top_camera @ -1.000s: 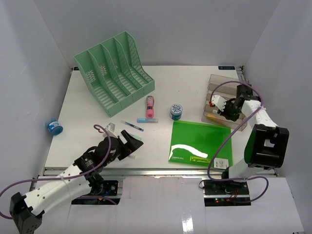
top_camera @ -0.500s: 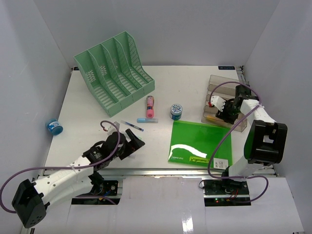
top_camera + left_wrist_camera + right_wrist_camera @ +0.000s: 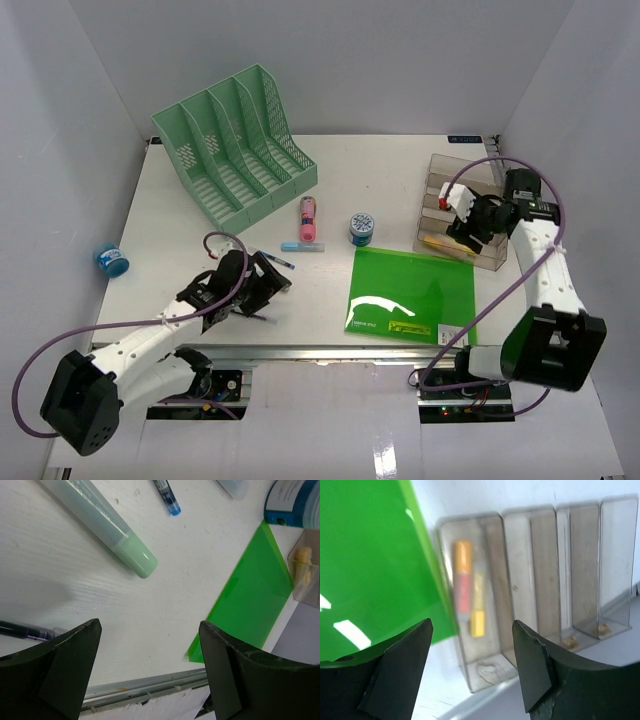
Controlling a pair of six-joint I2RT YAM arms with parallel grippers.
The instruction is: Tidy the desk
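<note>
Jaws of right gripper [image 3: 471, 630] newly spread since a second ago, empty, hovering above transparent plastic divided organizer [image 3: 580, 555]. Left gripper [image 3: 150, 630] wide, empty, just above mint-capped marker [image 3: 100, 525]. Directly beneath both, large flat white rectangular desk [image 3: 380, 170].

A white counter [image 3: 380, 170] with a metal rail along its near edge is seen. A green folder [image 3: 412, 293] is laid flat on it near that rail. A clear compartment organizer [image 3: 465, 212] is set just beside the folder's far right corner. A round blue tin [image 3: 362, 228] is placed just beyond its far left corner, with a pink tube [image 3: 308, 220] and a pale blue pen [image 3: 302, 246] further left. A blue-tipped pen [image 3: 280, 262] and a mint-green marker [image 3: 100, 527] are laid left of the folder. A mint-green file rack [image 3: 235, 150] is stood well apart, far left.
</note>
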